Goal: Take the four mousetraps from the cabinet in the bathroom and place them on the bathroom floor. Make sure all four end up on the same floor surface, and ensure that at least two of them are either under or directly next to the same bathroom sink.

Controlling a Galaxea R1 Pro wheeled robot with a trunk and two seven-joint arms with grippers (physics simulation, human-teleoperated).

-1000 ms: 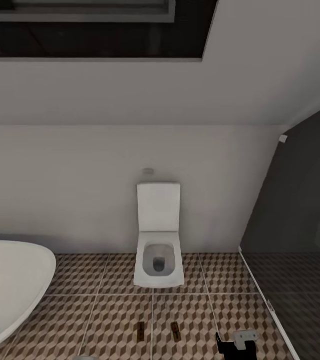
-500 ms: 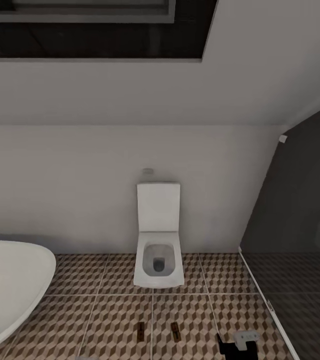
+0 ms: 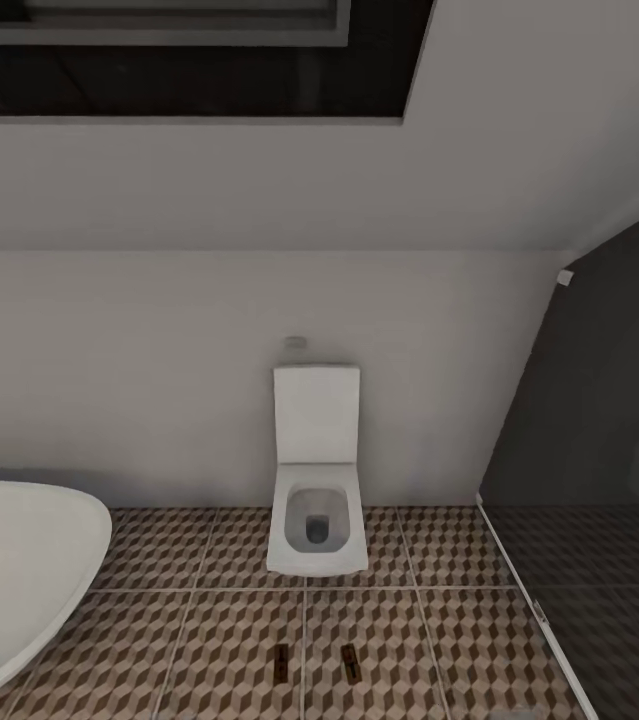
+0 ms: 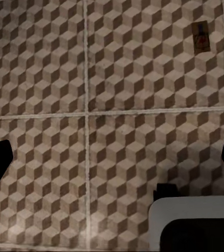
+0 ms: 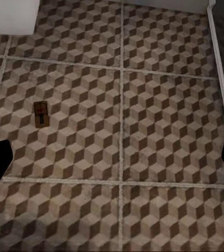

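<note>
Brown mousetrap (image 5: 41, 114) beyond parted right jaws.

I see the bathroom floor (image 3: 229, 640) as matt printed tile in brown, beige and white cubes, with pale, slightly rough-looking grout lines. The two mousetraps (image 3: 281, 661) look like dull brown wood; one carries dark wire and a red mark. The toilet (image 3: 316, 480) and the bathtub (image 3: 19, 570) read as smooth white ceramic, softly glossy.

Right claw (image 5: 112, 157) dropped out of head view's lower edge; fingers spread.
</note>
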